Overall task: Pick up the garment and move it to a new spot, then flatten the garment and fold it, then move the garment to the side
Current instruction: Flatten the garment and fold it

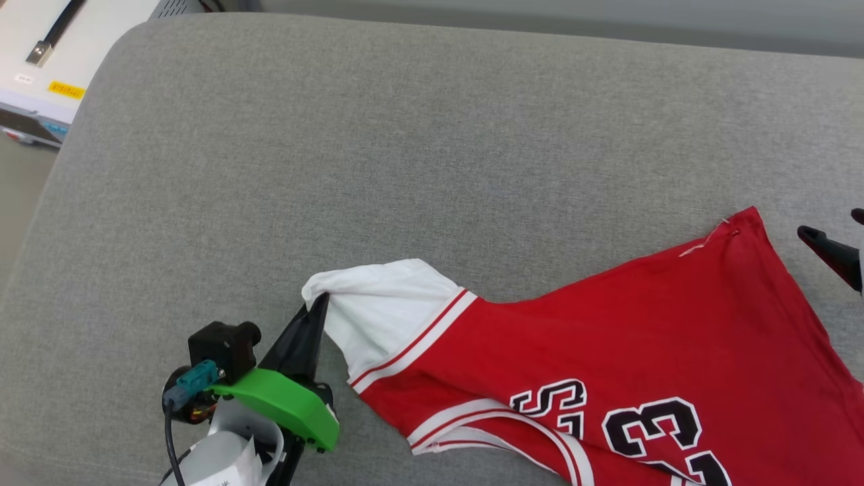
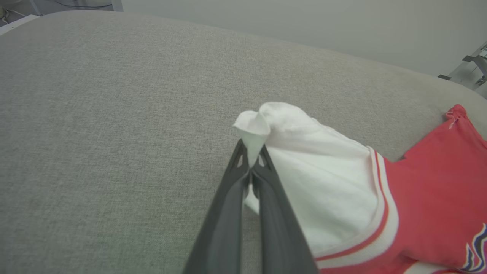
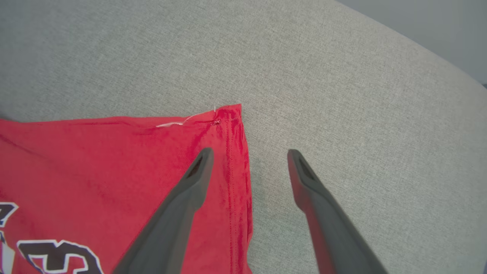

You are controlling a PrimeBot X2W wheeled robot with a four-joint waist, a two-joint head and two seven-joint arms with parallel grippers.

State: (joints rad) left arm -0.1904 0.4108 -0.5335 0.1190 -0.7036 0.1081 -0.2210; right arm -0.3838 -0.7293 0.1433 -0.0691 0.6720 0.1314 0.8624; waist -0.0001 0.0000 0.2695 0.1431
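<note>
**Head view: lopsided hold**

Shirt (image 1: 607,337) lies at 4 o'clock on the grey cushion (image 1: 405,135). Left gripper (image 1: 322,302), 7 o'clock, pinches the white sleeve tip (image 1: 317,287); right gripper (image 3: 250,151) gapes empty by the hem corner (image 3: 228,114). One-sided pull could bunch it.

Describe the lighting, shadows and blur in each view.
Head view: soft even light, no glare, lettering on the garment crisp. Left wrist view: the left gripper blurs near the lens, sleeve washed out. Right wrist view: faint shadow on the grey cushion beside the hem.
</note>
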